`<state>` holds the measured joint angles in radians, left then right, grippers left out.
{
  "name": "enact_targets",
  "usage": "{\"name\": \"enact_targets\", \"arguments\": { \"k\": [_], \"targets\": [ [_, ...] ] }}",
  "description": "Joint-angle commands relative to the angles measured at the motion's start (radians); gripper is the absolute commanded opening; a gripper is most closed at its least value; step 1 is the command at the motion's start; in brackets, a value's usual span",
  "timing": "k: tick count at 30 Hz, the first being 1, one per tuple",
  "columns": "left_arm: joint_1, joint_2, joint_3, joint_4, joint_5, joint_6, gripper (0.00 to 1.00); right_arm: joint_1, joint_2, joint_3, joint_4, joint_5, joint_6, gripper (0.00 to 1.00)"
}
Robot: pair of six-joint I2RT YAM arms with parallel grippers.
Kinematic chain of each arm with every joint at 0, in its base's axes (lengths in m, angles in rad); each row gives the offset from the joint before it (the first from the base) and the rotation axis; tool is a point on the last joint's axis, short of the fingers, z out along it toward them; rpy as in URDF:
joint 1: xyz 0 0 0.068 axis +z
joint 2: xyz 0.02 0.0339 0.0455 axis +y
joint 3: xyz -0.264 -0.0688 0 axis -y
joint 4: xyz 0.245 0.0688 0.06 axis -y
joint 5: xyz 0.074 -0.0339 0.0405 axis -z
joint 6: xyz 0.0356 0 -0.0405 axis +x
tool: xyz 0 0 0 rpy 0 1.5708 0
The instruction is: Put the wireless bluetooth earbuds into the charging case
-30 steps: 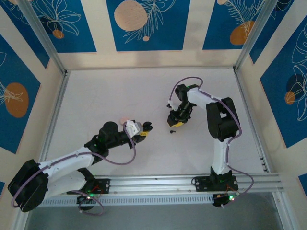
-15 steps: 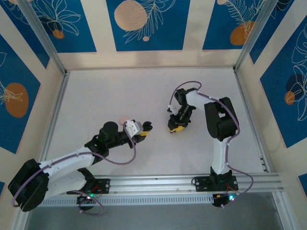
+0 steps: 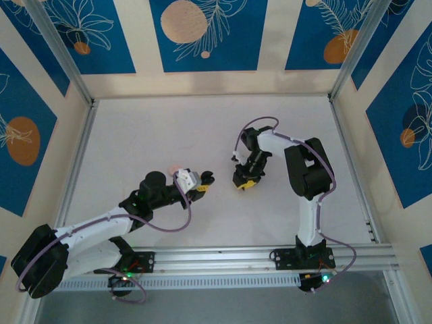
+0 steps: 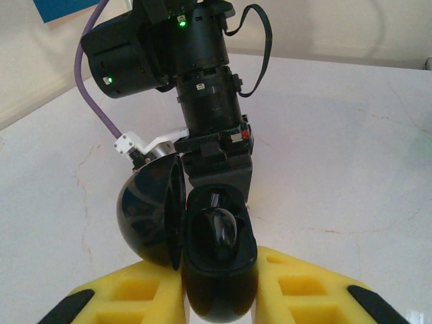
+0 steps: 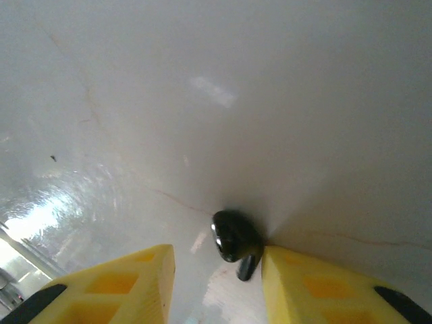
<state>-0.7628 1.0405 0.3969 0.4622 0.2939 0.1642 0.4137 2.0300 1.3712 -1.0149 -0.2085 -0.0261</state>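
The right hand [image 5: 214, 262] stands open over the black earbud [image 5: 233, 235], which lies on the counter [image 3: 155, 128] near its middle, a little toward the near edge. The earbud sits between the two yellow fingers but off centre, just beside the right-side one, and nothing is gripped yet. To take it well, I would shift the hand sideways until the piece is midway between the fingers, bring the tips down to the surface, and close slowly. A glossy pebble pushed from one side will likely skid or roll out. Its small stub points toward the wrist (worth keeping that way, so its orientation is known at the drop).

The left hand [image 4: 219, 297] is clenched on the charging case [image 4: 219, 270], holding it near the counter's middle on the left-hand side, with its lid [image 4: 145, 216] swung open to one side. One seated earbud [image 4: 221, 233] lies in the base. I cannot tell from here whether a second pocket is free. The case should stay steady with its mouth up so the right hand can come in from above.

There is plenty of room: both hands work well away from the counter's side edges and far corners. The tight spot is between them, since the right arm [image 4: 202, 81] is near the case. A small pale pink thing [image 3: 174, 167], too small to identify, lies just beyond the left hand toward the far edge, so any sweep there should go high.
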Motion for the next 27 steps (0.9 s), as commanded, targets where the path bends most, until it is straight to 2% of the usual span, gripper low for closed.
{"name": "enact_targets", "arguments": {
  "k": [1, 7, 13, 19, 27],
  "targets": [
    [-0.009, -0.024, 0.000, 0.001, 0.010, -0.003, 0.25, 0.021, -0.053, -0.014, -0.031, -0.042, 0.026, 0.39],
    [-0.009, -0.037, 0.000, -0.009, 0.017, -0.006, 0.25, 0.022, -0.106, 0.030, -0.105, 0.036, 0.067, 0.39],
    [-0.009, -0.057, -0.001, -0.028, 0.009, 0.000, 0.25, 0.012, -0.126, 0.133, -0.218, 0.141, 0.197, 0.39],
    [-0.009, -0.060, -0.001, -0.037, 0.007, 0.007, 0.26, 0.017, -0.092, 0.162, -0.236, 0.144, 0.271, 0.39],
    [-0.009, -0.048, 0.001, -0.027, 0.004, 0.008, 0.26, 0.028, -0.009, 0.169, -0.187, 0.114, 0.277, 0.39]
  ]
}}
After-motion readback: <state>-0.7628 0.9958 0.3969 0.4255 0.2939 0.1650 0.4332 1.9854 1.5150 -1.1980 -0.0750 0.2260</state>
